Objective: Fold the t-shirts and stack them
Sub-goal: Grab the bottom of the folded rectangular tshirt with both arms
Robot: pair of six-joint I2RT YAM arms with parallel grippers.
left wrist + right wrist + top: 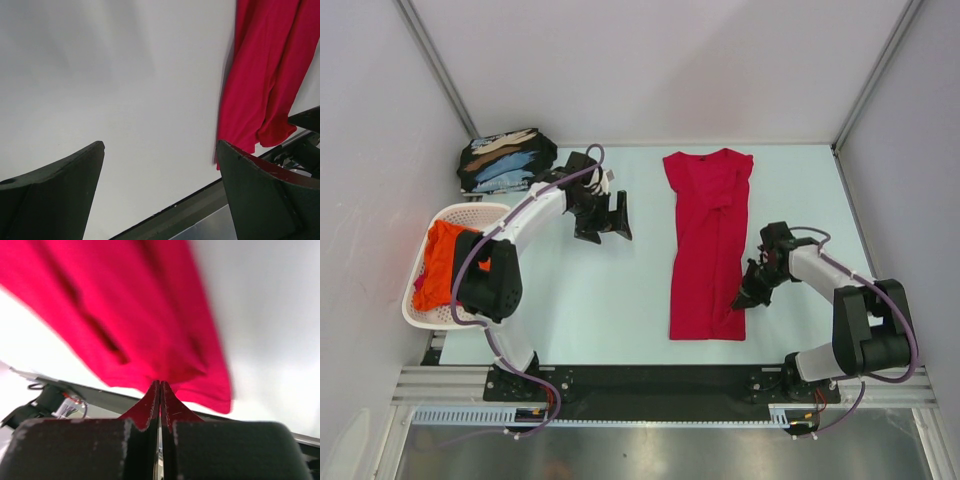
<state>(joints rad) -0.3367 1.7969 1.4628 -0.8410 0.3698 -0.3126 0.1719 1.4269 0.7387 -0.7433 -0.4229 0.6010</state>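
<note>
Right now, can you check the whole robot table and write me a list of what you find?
Surface: pale table, no stains seen.
Job's things: red t-shirt lying long and narrow mid-table; black printed t-shirts stacked far left; orange t-shirt in the white basket.
Clutter: white basket at left edge.
Grippers: left gripper open over bare table; right gripper shut on the red t-shirt's near edge.
Cables: purple cables along both arms.
Surroundings: white walls, metal frame.

The pale table [610,300] holds a crimson t-shirt [708,240] right of centre. Black t-shirts [505,160] lie far left, a basket [470,209] nearer.
</note>
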